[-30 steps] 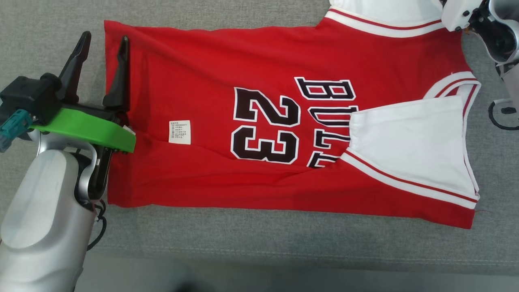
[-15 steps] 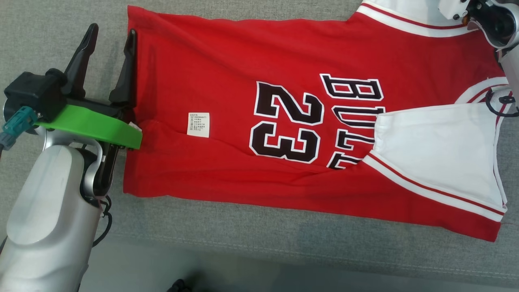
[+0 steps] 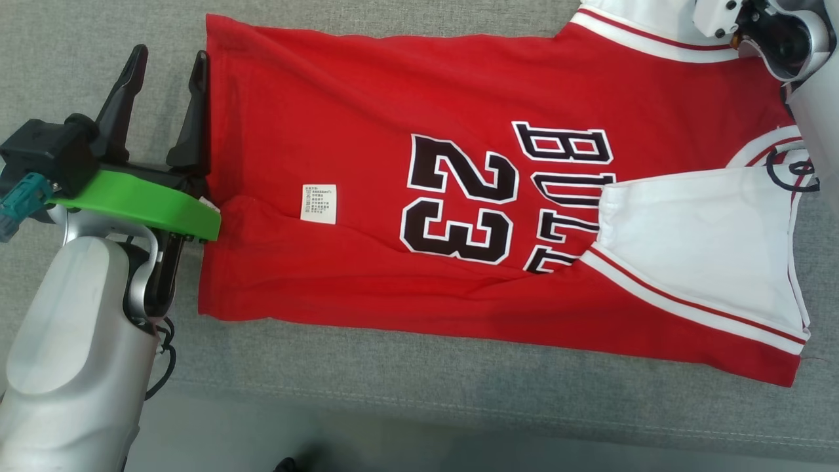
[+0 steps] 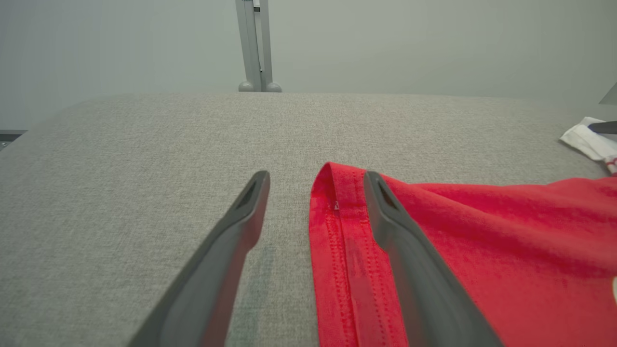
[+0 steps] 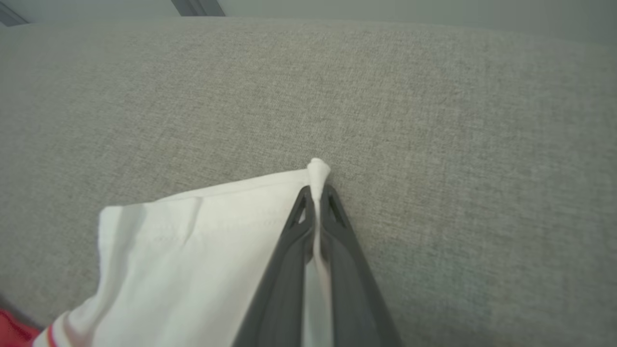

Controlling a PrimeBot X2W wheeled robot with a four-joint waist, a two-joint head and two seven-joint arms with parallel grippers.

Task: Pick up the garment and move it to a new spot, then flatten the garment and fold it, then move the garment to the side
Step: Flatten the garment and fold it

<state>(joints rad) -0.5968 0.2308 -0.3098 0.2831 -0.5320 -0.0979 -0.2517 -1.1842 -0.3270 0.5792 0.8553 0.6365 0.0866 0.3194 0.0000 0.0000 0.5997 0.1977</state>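
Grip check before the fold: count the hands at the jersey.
2. The left hand, open, straddles the red hem corner of the jersey; the right hand is shut on its white corner.

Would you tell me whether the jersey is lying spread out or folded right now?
Partly folded: the jersey lies flat on the grey cushion, but a white flap is turned over part of the lettering.

Red jersey (image 3: 367, 98): black "23" (image 3: 459, 196) with white outline, sideways in head view. Next to it block lettering "BULL" (image 3: 564, 190), later letters part-hidden under white flap (image 3: 695, 236). White care label (image 3: 318, 204): print too small to read.
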